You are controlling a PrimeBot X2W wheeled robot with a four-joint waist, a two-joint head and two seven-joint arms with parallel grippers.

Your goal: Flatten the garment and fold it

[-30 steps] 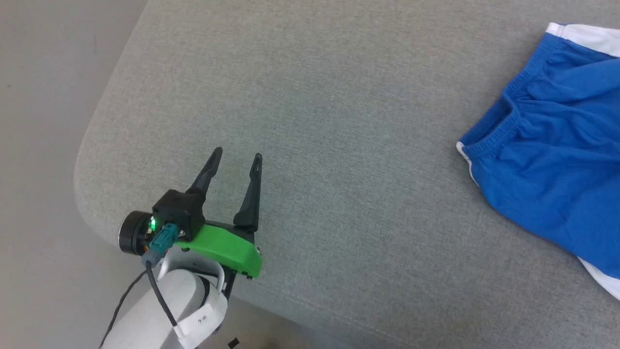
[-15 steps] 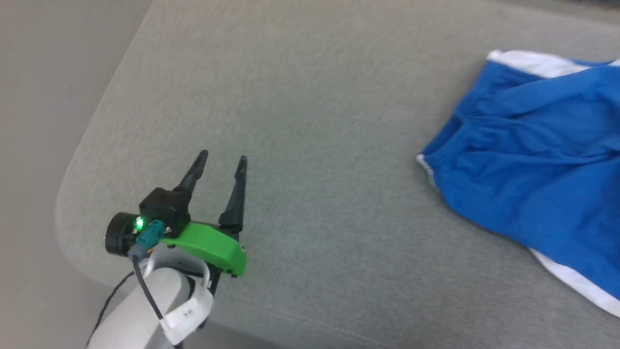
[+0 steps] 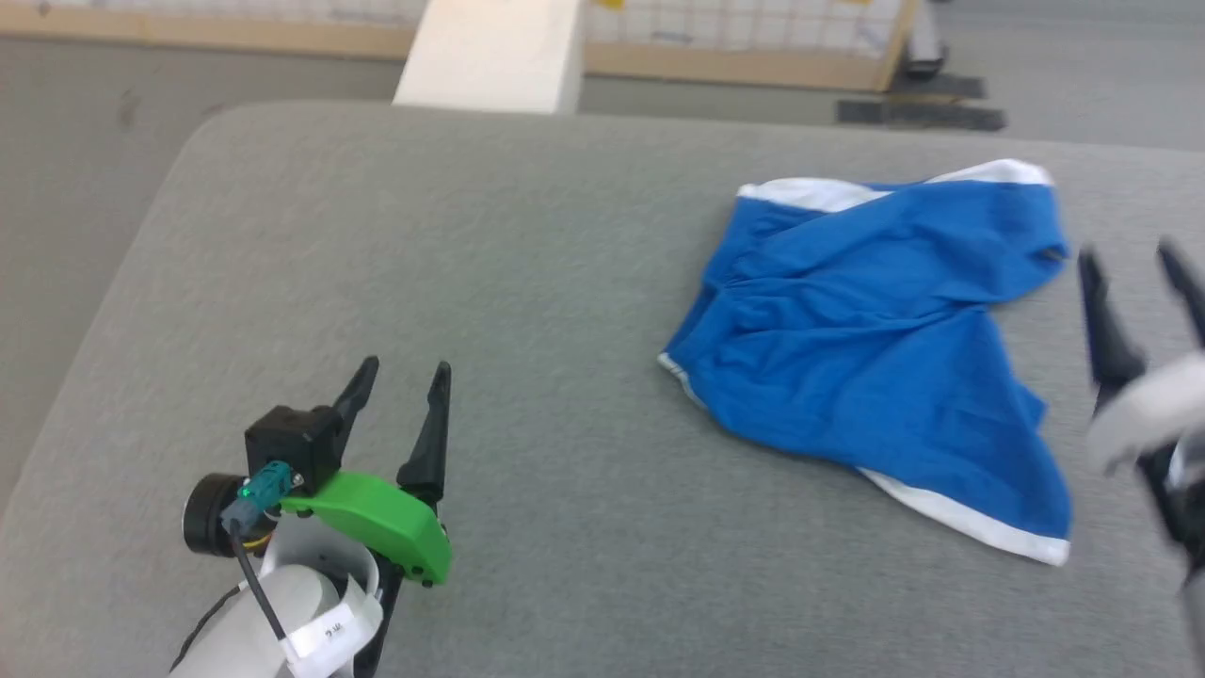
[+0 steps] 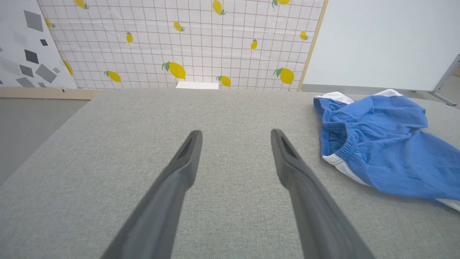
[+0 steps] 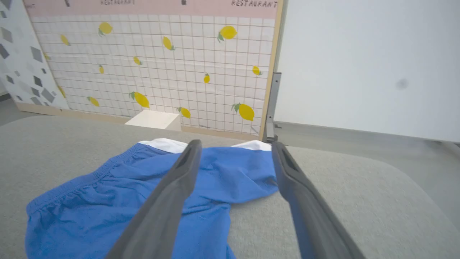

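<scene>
The garment point(image 3: 875, 348), bright blue shorts with white side stripes, lies rumpled on the grey padded table point(image 3: 527, 282), right of centre. In the left wrist view the garment point(image 4: 381, 144) shows its gathered waistband at the right. My left gripper point(image 3: 405, 377) hovers open over bare table at the lower left, far from the cloth, with nothing between its fingers point(image 4: 187, 158). My right gripper point(image 3: 1134, 259) stands open at the right edge, just beside the garment's right side. In the right wrist view its fingers point(image 5: 187, 169) frame the garment point(image 5: 125, 208) below, holding nothing.
The table's rounded left corner and left edge point(image 3: 122, 282) drop to grey floor. A pale box point(image 3: 490, 52) stands beyond the far edge. Behind it is a lemon-print grid panel point(image 4: 187, 43) and a white wall point(image 5: 366, 61). The blue shorts lie between my grippers.
The head camera has swung up and right, bringing the whole garment and my right gripper into view. My left gripper holds the same open pose.
</scene>
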